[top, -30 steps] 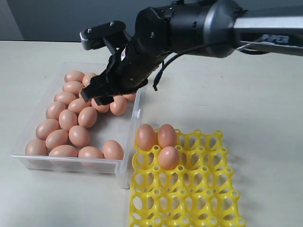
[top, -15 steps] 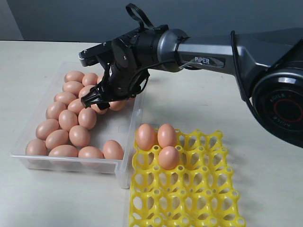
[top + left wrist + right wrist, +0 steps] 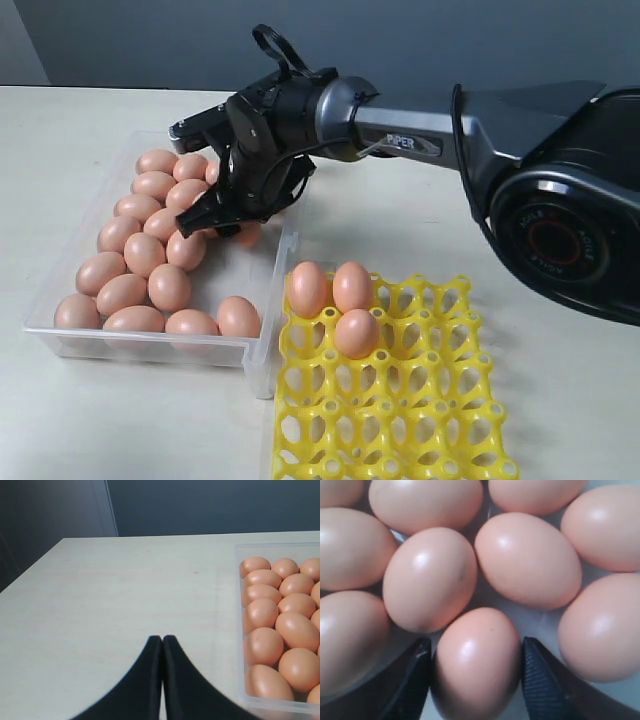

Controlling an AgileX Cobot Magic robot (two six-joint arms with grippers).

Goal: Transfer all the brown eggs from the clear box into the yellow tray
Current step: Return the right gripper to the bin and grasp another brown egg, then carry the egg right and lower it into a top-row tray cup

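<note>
Right pincer [image 3: 475, 644] straddles one egg [image 3: 477, 665] in the box [image 3: 150, 346], jaws narrowed to its flanks; firm contact cannot be confirmed. It has lowered among the eggs and begun closing, so a pick is starting. Three eggs [image 3: 352, 288] occupy the tray [image 3: 440, 400], beside the box; most remain boxed. Left pincer [image 3: 163, 639]: closed, empty.

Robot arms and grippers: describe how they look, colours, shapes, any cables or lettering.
The right arm has a silver-grey tube lettered PIPER, glossy black housings, a big round black joint with a red ring, and a looping black cable. The right gripper is black, its fingers finely ribbed inside. The left gripper is smooth and black, tapering to points.
</note>
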